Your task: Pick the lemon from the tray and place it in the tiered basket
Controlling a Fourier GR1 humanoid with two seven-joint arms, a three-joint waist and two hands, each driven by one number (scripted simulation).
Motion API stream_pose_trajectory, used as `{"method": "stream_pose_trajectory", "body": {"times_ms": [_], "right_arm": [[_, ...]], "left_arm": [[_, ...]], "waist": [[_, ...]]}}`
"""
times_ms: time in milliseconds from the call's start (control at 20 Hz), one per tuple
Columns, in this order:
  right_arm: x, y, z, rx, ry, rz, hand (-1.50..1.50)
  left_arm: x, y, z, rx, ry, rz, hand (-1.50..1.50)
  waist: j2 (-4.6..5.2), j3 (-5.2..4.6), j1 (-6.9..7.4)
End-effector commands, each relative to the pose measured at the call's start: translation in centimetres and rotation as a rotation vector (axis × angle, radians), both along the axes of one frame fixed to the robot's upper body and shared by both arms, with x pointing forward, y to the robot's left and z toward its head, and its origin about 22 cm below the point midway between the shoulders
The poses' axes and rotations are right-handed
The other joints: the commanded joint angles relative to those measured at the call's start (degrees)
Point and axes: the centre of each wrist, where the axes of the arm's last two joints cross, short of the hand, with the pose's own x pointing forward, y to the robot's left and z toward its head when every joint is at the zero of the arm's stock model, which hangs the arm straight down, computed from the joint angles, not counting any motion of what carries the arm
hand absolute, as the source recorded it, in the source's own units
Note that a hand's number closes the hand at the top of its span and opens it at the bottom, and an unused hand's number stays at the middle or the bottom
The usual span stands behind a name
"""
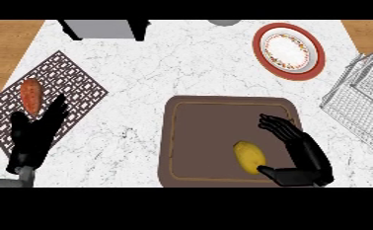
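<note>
White marble table (167, 71) with grey veins, wood showing past its far corners. Sitting right on it: a brown tray (211, 125) near the front, right of middle; a dark lattice mat (69, 78) off at the left, set at an angle; a red-rimmed plate (289, 51) with a white patterned middle, far right. A wire basket (350, 100) sits at the right edge, just beside the tray's far corner. At the back edge there's a grey box thing (105, 28), partly cut off, and something small and grey (224, 21) I can't make out.
</note>
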Motion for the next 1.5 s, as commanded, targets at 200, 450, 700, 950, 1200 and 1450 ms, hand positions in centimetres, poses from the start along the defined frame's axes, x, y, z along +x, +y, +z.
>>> {"method": "stream_pose_trajectory", "body": {"times_ms": [200,450,700,950,1200,1450], "right_arm": [[2.2,-5.5,4.0,-0.641,0.039,0.186,-1.5],[4.1,-2.7,7.8,-0.687,0.092,0.458,-1.5],[7.7,0.1,10.5,-0.696,0.098,0.468,-1.5],[7.3,2.4,13.2,-0.725,0.173,0.542,-1.5],[5.8,2.8,12.7,-0.845,0.257,0.572,-1.5],[7.2,0.6,11.7,-0.915,0.292,0.537,-1.5]], "left_arm": [[-1.1,2.2,0.3,0.02,0.0,0.008,0.0],[-1.6,0.2,-0.7,-0.001,0.019,0.011,0.0],[-1.5,-0.5,-1.8,0.01,0.008,0.015,0.0],[-3.3,0.0,-1.0,0.003,0.011,0.01,0.0],[-2.0,1.7,0.0,-0.016,0.012,-0.006,0.0],[-1.1,1.7,0.7,-0.017,0.021,0.01,0.0]], "waist": [[-0.23,-0.11,0.13],[-0.34,-0.11,-0.5],[-0.2,-0.07,-0.67],[-0.33,-0.07,-0.68],[-0.33,-0.07,-0.98],[-0.24,-0.05,-0.94]]}}
